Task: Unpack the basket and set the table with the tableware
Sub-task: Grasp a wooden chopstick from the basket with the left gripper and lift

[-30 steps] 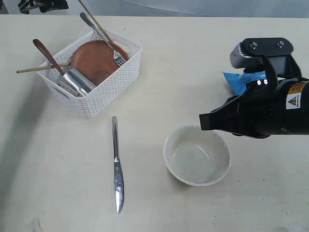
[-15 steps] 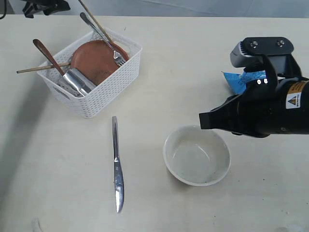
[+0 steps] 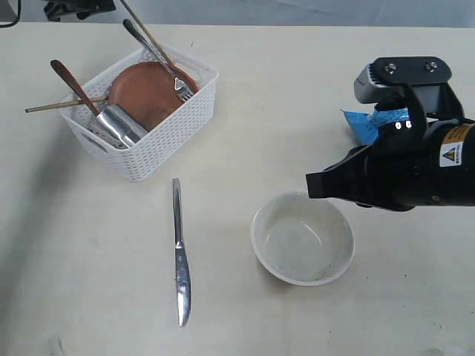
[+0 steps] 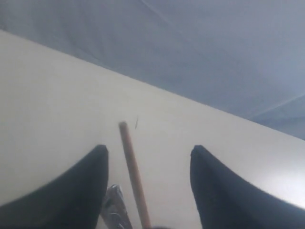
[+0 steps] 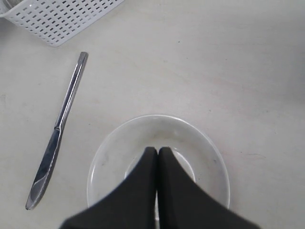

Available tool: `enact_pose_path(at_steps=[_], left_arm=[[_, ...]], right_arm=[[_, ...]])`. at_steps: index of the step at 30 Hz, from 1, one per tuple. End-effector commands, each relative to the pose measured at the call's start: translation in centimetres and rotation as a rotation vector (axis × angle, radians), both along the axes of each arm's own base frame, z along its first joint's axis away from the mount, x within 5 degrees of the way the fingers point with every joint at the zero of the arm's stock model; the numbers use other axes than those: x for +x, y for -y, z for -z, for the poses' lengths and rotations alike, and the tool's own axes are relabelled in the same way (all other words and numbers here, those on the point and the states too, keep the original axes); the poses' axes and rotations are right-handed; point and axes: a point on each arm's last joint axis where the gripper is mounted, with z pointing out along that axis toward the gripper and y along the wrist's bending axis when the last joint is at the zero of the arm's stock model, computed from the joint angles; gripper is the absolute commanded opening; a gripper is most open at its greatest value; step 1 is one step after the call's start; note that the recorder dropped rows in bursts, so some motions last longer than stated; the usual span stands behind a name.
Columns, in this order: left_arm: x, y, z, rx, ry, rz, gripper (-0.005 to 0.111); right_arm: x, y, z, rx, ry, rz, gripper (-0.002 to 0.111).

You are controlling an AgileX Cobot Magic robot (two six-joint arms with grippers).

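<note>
The big cream table [image 3: 297,81] is spread out in front of me. The white basket [image 3: 159,144] sits on it at about 10 o'clock. The black right end effector [image 5: 157,151] reaches in from 3 o'clock with its two fingers pressed together. Its tip is above the bowl [image 3: 303,239]. The off-white bowl stands on the table at 5 o'clock. A round brown plate [image 3: 145,93] leans inside the basket, and a shiny steel cup [image 3: 119,126] lies on its side next to it. The knife [image 3: 179,259] lies flat on the table at 7 o'clock, near the basket but not touching it. A wooden spoon [image 3: 74,87], a fork [image 3: 181,87] and two chopsticks [image 3: 63,104] poke out of the basket. The left end effector [image 4: 147,157] has its fingers apart, with one chopstick [image 4: 134,171] between them, not touching. A blue packet [image 3: 367,126] peeks out behind the right arm at 3 o'clock.
</note>
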Motion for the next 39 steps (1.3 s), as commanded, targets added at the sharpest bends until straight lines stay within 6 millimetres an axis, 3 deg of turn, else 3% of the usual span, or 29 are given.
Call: enact_pose_path(at_steps=[1,4,6,10,12,39], left_arm=[[-0.13,0.91,0.03,0.021,0.014,0.004,0.05],[-0.1,1.0,0.02,0.027,0.019,-0.004,0.049],[-0.11,1.01,0.02,0.027,0.018,-0.003,0.04],[-0.15,1.09,0.03,0.021,0.015,0.004,0.009],[-0.15,1.09,0.03,0.021,0.015,0.004,0.001],[-0.27,1.32,-0.29,-0.038,0.003,0.011,0.001]], right_arm=[[-0.01,-0.04,-0.03,-0.005,-0.001,-0.004,0.0],[-0.16,0.02,0.09,-0.016,-0.02,-0.008,0.0],[-0.16,0.02,0.09,-0.016,-0.02,-0.008,0.0],[-0.16,0.02,0.09,-0.016,-0.02,-0.008,0.0],[-0.16,0.02,0.09,-0.016,-0.02,-0.008,0.0],[-0.14,0.02,0.08,-0.015,-0.018,-0.008,0.0]])
